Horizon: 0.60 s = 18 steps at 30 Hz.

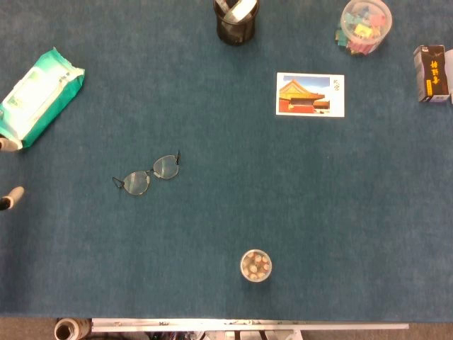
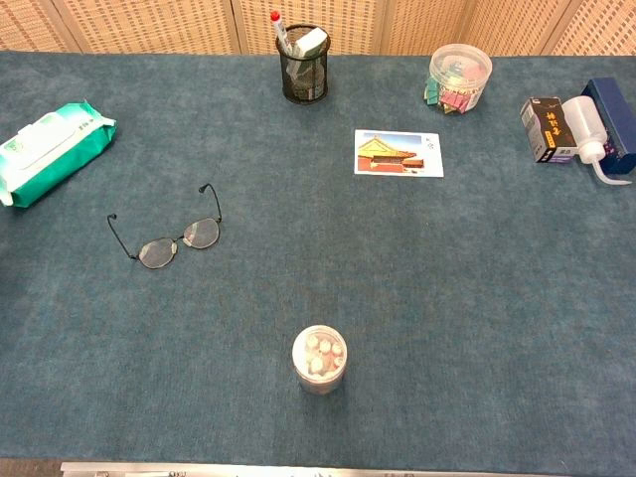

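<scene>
Only two pale fingertips of my left hand (image 1: 7,172) show, at the left edge of the head view. They are spread apart with nothing between them. The upper fingertip (image 1: 7,144) lies right by the near end of a green and white pack of wet wipes (image 1: 39,95) (image 2: 52,147); whether it touches the pack I cannot tell. The lower fingertip (image 1: 11,197) hovers over bare cloth. Thin-rimmed glasses (image 1: 147,174) (image 2: 171,238) lie unfolded to the right of the hand. The chest view shows neither hand, and my right hand appears in no view.
A small clear jar (image 1: 255,265) (image 2: 319,359) stands near the front edge. At the back are a black mesh pen cup (image 1: 236,20) (image 2: 304,64), a postcard (image 1: 310,94) (image 2: 398,153), a clear tub of clips (image 1: 365,25) (image 2: 458,76), a dark box (image 1: 432,73) (image 2: 543,129) and a white squeeze bottle (image 2: 586,143).
</scene>
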Each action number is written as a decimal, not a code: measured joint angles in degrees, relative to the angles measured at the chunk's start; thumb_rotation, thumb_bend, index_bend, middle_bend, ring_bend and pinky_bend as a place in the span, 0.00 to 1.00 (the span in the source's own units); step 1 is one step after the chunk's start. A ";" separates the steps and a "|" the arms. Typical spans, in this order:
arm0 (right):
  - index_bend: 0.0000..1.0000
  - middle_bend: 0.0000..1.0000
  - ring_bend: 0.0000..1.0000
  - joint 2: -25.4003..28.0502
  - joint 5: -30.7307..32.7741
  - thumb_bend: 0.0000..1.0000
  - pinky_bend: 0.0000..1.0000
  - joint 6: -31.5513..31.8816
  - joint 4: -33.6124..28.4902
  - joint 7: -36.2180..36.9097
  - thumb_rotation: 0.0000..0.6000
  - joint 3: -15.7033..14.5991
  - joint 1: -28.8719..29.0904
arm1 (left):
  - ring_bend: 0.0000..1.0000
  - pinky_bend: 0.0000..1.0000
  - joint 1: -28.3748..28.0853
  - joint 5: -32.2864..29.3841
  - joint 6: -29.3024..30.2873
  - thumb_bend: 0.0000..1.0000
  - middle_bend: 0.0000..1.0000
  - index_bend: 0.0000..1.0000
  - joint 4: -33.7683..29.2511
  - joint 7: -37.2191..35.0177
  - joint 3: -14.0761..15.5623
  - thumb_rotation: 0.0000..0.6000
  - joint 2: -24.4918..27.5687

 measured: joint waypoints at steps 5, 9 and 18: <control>0.66 0.48 0.40 0.44 -0.23 0.00 0.69 0.52 -0.24 0.71 1.00 -0.07 -0.46 | 0.33 0.61 -0.83 -0.51 -1.18 0.00 0.32 0.36 0.46 1.16 -0.13 1.00 -0.64; 0.66 0.48 0.40 0.66 -0.46 0.00 0.69 1.06 -0.51 1.07 1.00 -0.04 -0.69 | 0.33 0.61 -1.04 -0.13 -1.32 0.00 0.32 0.36 0.36 1.28 0.08 1.00 -0.67; 0.66 0.48 0.40 0.50 -1.70 0.00 0.69 2.81 -0.29 2.09 1.00 0.12 -1.22 | 0.33 0.61 -1.01 1.21 -0.71 0.00 0.33 0.37 0.66 0.64 0.73 1.00 -0.98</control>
